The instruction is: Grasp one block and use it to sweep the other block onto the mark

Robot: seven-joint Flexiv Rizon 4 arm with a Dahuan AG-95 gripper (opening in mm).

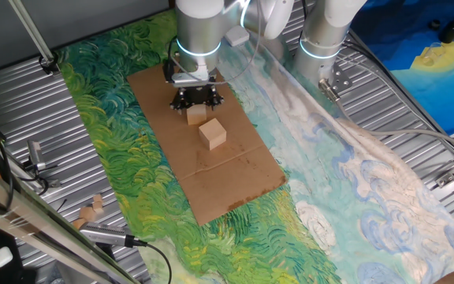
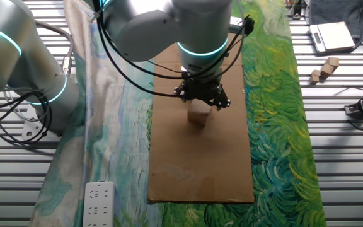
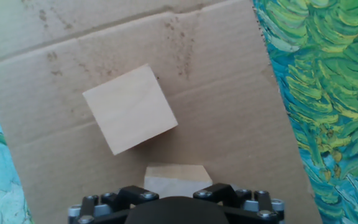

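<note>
A flat brown cardboard sheet point(image 1: 211, 170) is lying on a green-and-blue painted cloth point(image 1: 124, 158), which is spreading over the ribbed metal counter point(image 1: 22, 110). Near the far end of the sheet in one fixed view, the tool point(image 1: 196, 105) is hanging directly over a pale wooden cube point(image 1: 196, 116), while a second pale wooden cube point(image 1: 212, 133) is sitting just in front of the first one, nearer the middle of the sheet. In the hand view the second cube point(image 3: 130, 109) is lying just beyond the first point(image 3: 177, 180), turned at an angle to it. Off the cloth, small wooden pieces point(image 1: 91, 210) are resting on the counter.
</note>
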